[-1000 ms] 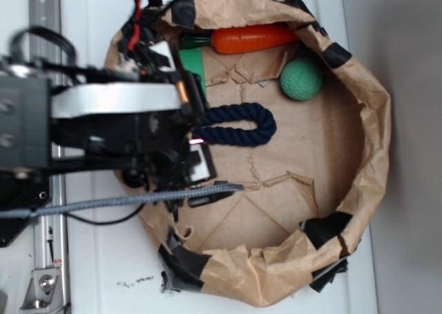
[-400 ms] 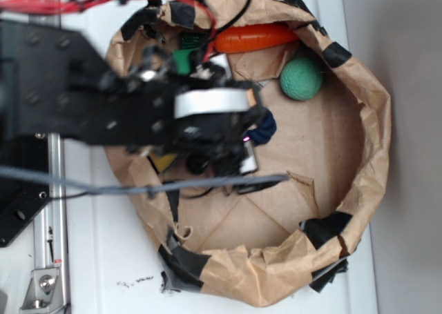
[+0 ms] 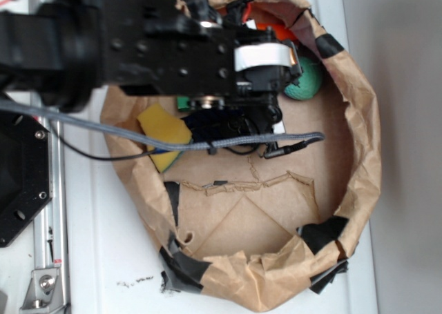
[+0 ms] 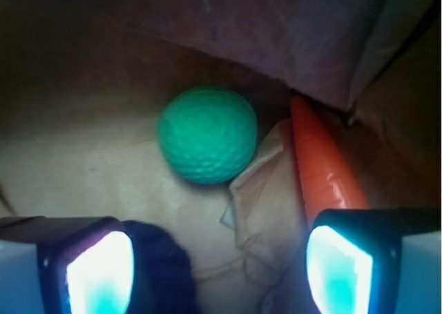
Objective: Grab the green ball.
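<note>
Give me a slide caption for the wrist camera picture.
Open end effector facing the green ball, with the orange carrot toy to its right.

White tabletop (image 3: 103,259) with dark specks, metal rail (image 3: 48,259) along its left edge, grey floor (image 3: 411,148) at right, evenly lit.

Exterior view is evenly bright, with the arm (image 3: 138,48) blurred. Wrist view is dim and soft; the 2 fingertips (image 4: 100,272) glow overexposed, the ball (image 4: 207,134) is sharpest.
</note>
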Available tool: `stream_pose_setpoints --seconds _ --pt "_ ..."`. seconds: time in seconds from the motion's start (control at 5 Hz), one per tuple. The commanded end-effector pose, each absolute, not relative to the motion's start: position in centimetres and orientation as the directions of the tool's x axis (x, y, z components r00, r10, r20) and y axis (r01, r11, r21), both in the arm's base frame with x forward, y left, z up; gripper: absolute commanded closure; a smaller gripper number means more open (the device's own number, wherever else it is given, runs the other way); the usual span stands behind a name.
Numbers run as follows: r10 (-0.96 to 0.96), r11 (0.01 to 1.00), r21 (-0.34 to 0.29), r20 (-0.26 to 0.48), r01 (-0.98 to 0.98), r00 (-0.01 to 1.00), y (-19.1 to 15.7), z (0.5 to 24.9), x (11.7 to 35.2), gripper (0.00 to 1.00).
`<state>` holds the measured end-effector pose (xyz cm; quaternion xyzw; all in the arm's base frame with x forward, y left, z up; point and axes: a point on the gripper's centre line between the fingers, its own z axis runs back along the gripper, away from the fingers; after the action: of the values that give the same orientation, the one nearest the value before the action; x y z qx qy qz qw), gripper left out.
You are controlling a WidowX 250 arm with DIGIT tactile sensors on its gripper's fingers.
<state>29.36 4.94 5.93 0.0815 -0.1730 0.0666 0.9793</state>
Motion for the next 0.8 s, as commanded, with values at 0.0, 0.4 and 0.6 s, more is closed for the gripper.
stream_pose_setpoints --seconds 0.0,0.4,0.6 --pt "0.056 0.98 0.156 0.387 -0.125 0.92 7.4 5.8 30.8 0.0" --pt "0.088 0.985 0.106 0.382 -0.138 0.92 7.4 4.9 33.5 0.0" --pt "0.075 0.992 0.066 0.405 -0.111 0.911 6.2 5.6 34.7 0.0"
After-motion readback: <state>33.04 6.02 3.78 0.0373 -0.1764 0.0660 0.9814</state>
